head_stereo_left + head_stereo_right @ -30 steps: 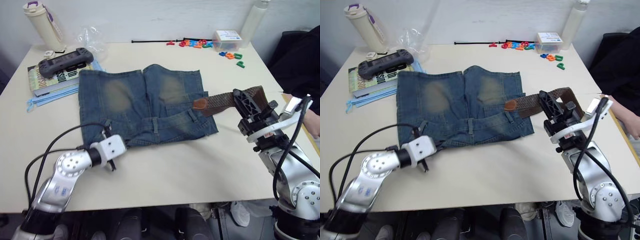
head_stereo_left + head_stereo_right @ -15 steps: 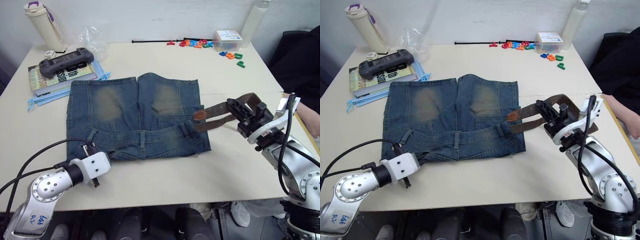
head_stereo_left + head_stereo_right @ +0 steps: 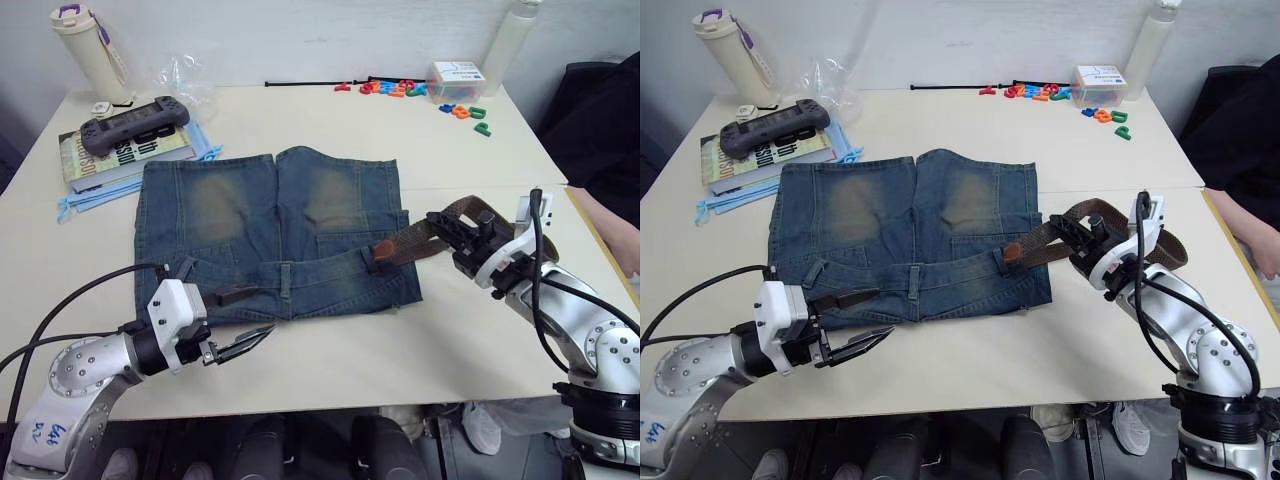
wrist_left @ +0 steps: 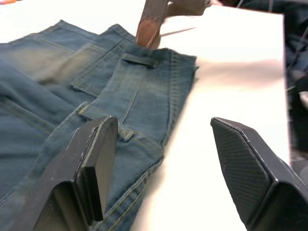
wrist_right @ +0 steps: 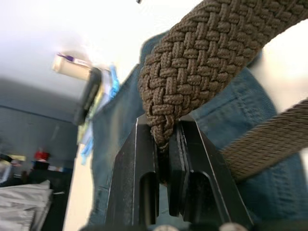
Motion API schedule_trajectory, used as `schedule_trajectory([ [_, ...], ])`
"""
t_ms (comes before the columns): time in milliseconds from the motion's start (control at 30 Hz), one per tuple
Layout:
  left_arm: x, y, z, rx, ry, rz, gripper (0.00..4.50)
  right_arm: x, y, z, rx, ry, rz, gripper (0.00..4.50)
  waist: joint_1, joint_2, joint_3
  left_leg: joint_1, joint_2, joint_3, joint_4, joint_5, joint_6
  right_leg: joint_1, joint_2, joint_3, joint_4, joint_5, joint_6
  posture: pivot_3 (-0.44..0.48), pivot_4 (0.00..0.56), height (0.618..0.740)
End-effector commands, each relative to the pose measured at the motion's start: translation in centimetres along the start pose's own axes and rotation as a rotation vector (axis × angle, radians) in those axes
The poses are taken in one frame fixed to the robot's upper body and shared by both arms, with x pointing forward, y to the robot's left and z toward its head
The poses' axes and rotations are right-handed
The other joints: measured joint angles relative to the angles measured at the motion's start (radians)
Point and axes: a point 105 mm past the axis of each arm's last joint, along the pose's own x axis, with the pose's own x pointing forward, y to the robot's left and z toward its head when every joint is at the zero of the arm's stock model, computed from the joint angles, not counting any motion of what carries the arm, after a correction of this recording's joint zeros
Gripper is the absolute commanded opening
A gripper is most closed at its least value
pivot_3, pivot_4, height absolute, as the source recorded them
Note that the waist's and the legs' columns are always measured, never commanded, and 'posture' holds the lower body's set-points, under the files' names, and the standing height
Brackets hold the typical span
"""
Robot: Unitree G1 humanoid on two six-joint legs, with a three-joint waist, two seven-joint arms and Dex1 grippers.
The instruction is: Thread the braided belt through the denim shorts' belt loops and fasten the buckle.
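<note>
- Your left claw [image 3: 232, 322] has just let go of the faded blue denim shorts [image 3: 275, 235]; its fingers now stand wide apart with nothing between them, at the waistband's near left corner
- The shorts lie flat on the beige counter [image 3: 400, 345], slid to your left from where they were a second ago and now at rest
- Your right claw [image 3: 1072, 243] is clamped tight on the dark brown braided belt [image 3: 1040, 243], pinching a folded stretch of the weave
- The belt's reddish-brown tip has dropped lower, now right at the first denim belt loop [image 3: 372, 262] on the waistband's right end
- My read: threading is only starting, with no loop passed yet
- I can't pick out the buckle
</note>
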Motion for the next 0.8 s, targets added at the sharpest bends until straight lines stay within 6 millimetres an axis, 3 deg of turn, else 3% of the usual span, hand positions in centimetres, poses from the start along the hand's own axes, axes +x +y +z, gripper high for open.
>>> schedule_trajectory([
  [33, 0.5, -0.1, 1.4, 0.024, -0.045, -0.028, 3.43, 0.2, -0.3, 0.2, -0.049, 0.009, -0.004, 0.0, 0.0, 0.0, 0.0, 0.0, 0.0, 0.0, 0.0, 0.0, 0.0, 0.0, 0.0, 0.0, 0.0, 0.0, 0.0, 0.0, 0.15, 0.713],
  [267, 0.8, 0.5, 1.7, 0.054, -0.053, -0.037, 3.43, 1.2, -1.6, -0.1, -0.115, 0.023, -0.045, 0.0, -0.001, 0.0, 0.0, 0.0, 0.0, 0.0, 0.0, 0.0, 0.0, -0.001, 0.001, 0.0, 0.001, 0.0, 0.0, 0.0, 0.15, 0.713],
  [467, 1.2, 0.5, 1.8, 0.054, -0.061, -0.033, 3.43, 1.4, -1.3, 1.4, -0.17, -0.042, -0.044, 0.0, 0.0, 0.0, 0.0, -0.001, 0.0, 0.0, 0.0, 0.0, 0.0, -0.002, 0.001, 0.0, 0.001, 0.0, 0.0, 0.0, 0.15, 0.713],
  [800, 1.8, 0.6, 2.1, 0.063, -0.061, -0.005, 3.43, 1.2, 2.6, 1.2, -0.453, -0.055, -0.034, 0.0, 0.0, 0.0, 0.0, -0.001, 0.0, 0.001, -0.001, 0.0, -0.001, -0.003, 0.0, 0.001, 0.002, 0.0, 0.0, 0.0, 0.15, 0.713],
])
